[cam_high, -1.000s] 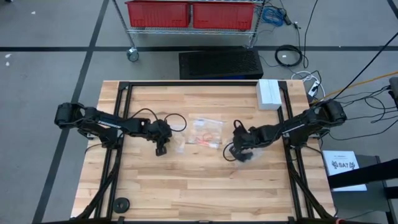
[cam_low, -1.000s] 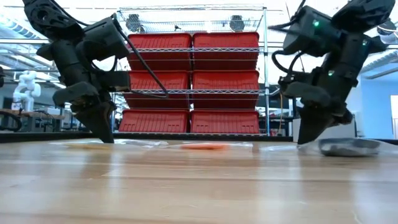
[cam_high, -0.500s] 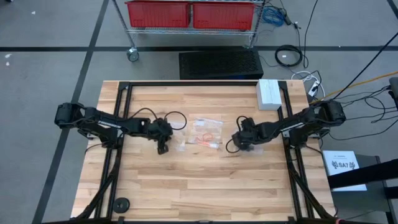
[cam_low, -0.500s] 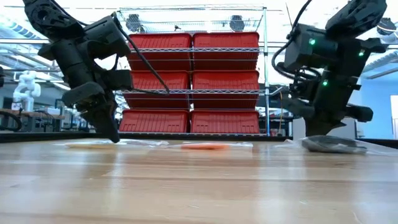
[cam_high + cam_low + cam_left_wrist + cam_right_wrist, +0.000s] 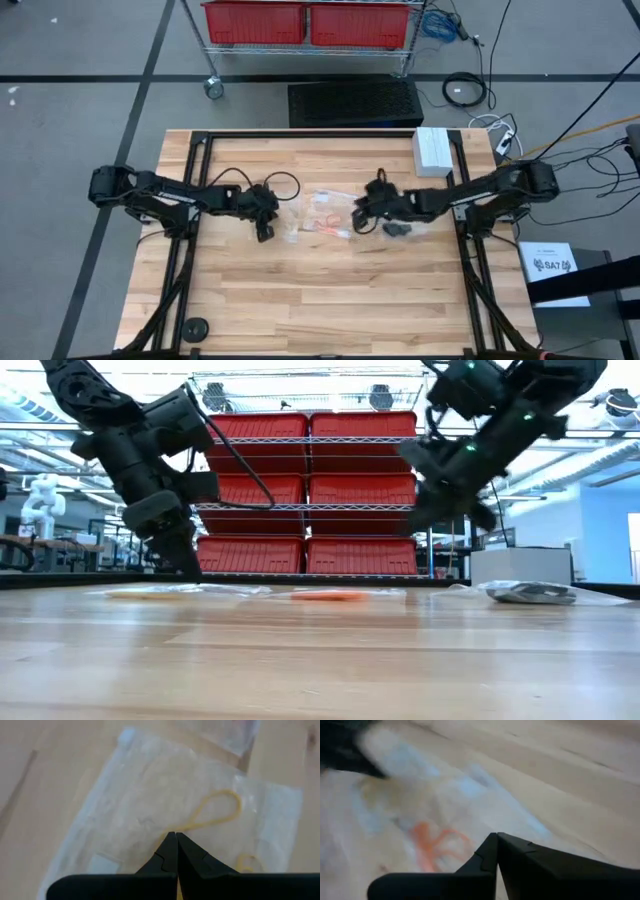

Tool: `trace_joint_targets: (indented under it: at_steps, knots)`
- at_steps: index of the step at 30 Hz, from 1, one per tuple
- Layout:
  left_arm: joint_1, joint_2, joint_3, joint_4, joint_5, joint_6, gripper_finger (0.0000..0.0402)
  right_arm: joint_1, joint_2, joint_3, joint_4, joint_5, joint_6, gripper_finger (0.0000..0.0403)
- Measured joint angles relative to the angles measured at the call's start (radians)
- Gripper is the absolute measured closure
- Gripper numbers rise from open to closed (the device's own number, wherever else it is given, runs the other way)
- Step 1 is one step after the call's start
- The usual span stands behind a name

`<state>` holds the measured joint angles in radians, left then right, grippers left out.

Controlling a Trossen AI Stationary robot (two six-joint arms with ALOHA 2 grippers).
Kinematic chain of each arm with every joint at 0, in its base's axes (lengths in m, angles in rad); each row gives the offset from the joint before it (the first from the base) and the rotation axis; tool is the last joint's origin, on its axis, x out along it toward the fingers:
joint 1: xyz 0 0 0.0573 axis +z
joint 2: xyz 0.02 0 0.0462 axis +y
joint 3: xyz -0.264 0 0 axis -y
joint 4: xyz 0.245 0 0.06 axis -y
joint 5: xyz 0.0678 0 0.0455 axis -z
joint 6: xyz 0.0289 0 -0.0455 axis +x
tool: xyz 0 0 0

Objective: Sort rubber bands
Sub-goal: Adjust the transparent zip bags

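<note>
Clear plastic bags (image 5: pixel 330 205) lie flat at the table's middle. One holds orange rubber bands (image 5: pixel 325 222) (image 5: pixel 432 845). Another, to the right, holds black rubber bands (image 5: pixel 398 230) (image 5: pixel 535 593). Tan rubber bands lie inside a clear bag (image 5: pixel 125 805) on the left. My left gripper (image 5: pixel 265 233) (image 5: pixel 175 836) is shut, its tips low over that bag. My right gripper (image 5: pixel 361 219) (image 5: pixel 496 837) is shut and raised above the table, by the right edge of the bags with the orange bands, with nothing in it. My left gripper holds nothing at its fingertips. The fingers slant down from the table's left side. One tan band's loop lies drawn out in a teardrop inside the clear bag.
A white box (image 5: pixel 432 150) stands at the table's far right. A small black round object (image 5: pixel 195 327) lies at the near left. Black cables loop by the left arm (image 5: pixel 285 190). Red bins (image 5: pixel 310 500) fill a shelf beyond the far edge.
My right gripper has risen from beside the bag of black bands and swung toward the table's left and far side, turning as it went; it now hangs by the bags in the middle. The bag of black bands has stayed on the table.
</note>
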<state>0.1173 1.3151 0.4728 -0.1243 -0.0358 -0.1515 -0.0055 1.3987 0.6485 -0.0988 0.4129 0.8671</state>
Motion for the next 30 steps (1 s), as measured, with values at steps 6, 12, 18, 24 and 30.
trace_joint_targets:
  at_steps: [6, 12, 18, 24, 30]
  knots:
    - [0.044, -0.004, -0.038, 0.135, 0.075, -0.016, 0.0401, -0.013, 0.241, 0.087, 0.169, -0.027, -0.13, 0.0403]
    - [0.073, -0.005, -0.066, 0.215, 0.127, -0.026, 0.0402, -0.019, 0.438, 0.23, 0.129, -0.141, -0.277, 0.0403]
    - [0.095, -0.005, -0.067, 0.216, 0.13, -0.019, 0.0401, -0.008, 0.448, 0.278, 0.017, -0.191, -0.455, 0.0403]
    - [0.105, -0.005, -0.067, 0.215, 0.13, -0.017, 0.0402, -0.006, 0.411, 0.275, -0.054, -0.214, -0.584, 0.0403]
    - [0.106, -0.004, -0.067, 0.231, 0.13, -0.017, 0.0401, -0.006, 0.362, 0.292, -0.077, -0.24, -0.617, 0.0403]
